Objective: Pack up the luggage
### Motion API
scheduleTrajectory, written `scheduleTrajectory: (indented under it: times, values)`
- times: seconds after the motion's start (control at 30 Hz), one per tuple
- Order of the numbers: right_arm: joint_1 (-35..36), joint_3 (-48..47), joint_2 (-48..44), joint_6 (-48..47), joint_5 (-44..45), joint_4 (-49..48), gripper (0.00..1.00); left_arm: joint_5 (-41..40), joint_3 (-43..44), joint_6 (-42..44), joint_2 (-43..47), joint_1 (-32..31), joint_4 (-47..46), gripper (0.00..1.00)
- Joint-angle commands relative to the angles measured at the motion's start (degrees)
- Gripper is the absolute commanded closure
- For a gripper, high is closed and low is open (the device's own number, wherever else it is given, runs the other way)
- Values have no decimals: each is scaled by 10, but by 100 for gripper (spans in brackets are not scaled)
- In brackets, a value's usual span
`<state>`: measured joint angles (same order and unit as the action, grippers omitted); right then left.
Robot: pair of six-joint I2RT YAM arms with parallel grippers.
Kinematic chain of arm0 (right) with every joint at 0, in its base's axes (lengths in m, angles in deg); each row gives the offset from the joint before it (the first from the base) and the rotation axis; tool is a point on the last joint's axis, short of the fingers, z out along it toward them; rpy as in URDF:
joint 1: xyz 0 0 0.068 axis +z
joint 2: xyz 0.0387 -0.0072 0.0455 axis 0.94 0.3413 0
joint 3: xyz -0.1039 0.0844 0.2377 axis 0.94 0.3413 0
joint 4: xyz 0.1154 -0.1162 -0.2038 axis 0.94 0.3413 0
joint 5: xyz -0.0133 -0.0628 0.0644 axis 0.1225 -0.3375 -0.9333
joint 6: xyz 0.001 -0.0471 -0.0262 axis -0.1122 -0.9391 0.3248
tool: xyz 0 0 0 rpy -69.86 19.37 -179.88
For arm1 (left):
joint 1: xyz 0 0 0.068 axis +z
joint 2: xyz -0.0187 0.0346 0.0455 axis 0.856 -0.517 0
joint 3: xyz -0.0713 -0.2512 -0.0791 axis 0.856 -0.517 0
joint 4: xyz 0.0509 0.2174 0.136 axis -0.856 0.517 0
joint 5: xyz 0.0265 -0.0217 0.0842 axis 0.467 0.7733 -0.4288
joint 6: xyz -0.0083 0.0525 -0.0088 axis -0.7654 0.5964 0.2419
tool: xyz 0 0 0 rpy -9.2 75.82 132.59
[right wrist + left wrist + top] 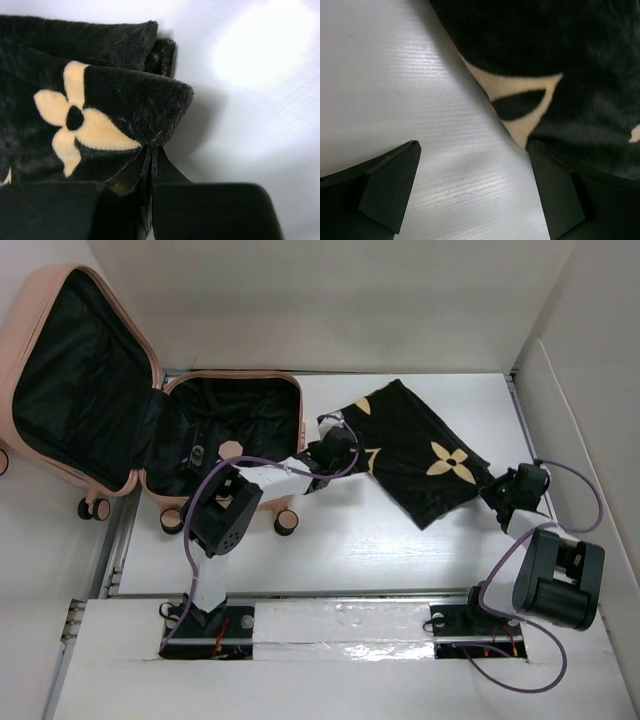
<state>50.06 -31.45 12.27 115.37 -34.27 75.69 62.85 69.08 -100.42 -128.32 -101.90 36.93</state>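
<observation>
Salmon-pink hard-shell suitcase [95, 380], open, at far left of tabletop [400, 550]: likely rigid, light, slick; best gripped by lid rim. Black plush flower-print cloth [420, 450] mid-tabletop. Left fingers [385, 185] spread at its left edge; right fingers [164, 171] pressed together at its right corner.

Overhead looks down on table [380, 550]; wrist views close, apparently low, sharing cloth [420, 455].

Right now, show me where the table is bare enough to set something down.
Widest bare table: the strip between the black flower-print cloth and the arm bases. A smaller patch lies in the far right corner, behind the cloth. Crowded: the left, where the open pink suitcase and the left arm sit.
</observation>
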Motion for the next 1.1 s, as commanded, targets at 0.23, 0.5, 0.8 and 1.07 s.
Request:
scheduleTrajectory:
  times: [0.23,0.5,0.8,1.07]
  values:
    - [-15,14,-128,-28,-6,36,7,76,92,-34,-56,58,-14,9]
    - [30,27,-215,-45,-33,41,6,77,211,-46,-149,71,39,9]
    - [119,41,-311,-48,-48,41,4,53,356,-77,-269,66,99,32]
    - [167,-17,-385,-101,-14,128,4,149,266,-68,-185,76,-35,100]
